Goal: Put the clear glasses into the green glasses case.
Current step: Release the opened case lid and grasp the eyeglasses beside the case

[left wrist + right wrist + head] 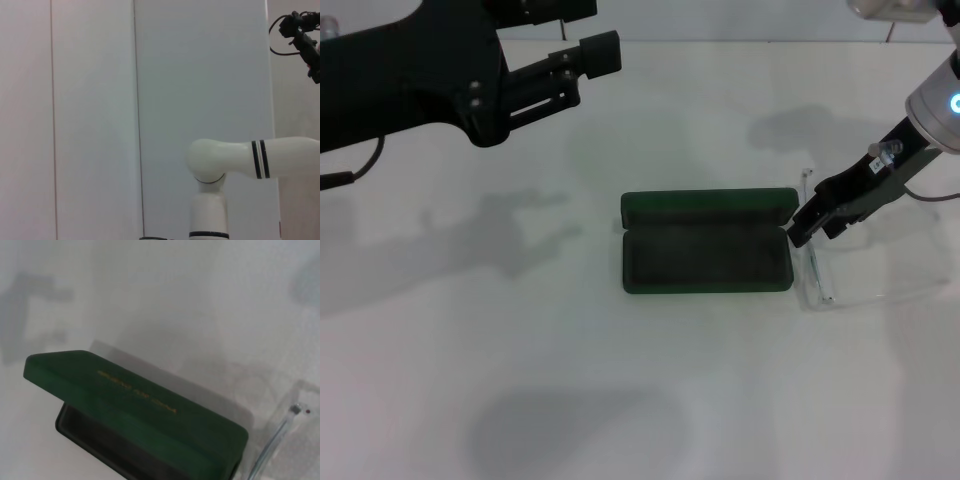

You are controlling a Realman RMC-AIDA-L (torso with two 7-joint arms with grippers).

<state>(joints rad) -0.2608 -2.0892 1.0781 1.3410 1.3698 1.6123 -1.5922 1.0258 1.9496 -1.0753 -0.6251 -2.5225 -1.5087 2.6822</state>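
Glasses case [707,243] sits at frame centre on the tabletop [570,400], lid raised along its far side. Clear glasses [840,270] lie just right of the case. Right end effector [802,228] over the glasses, at case's right end. Left end effector [590,60] upper left, well apart.

dark green glasses case [708,207], gold lettering [136,391]

Head camera looks down; right wrist views green glasses case [135,410] close; left wrist faces wall [90,100]
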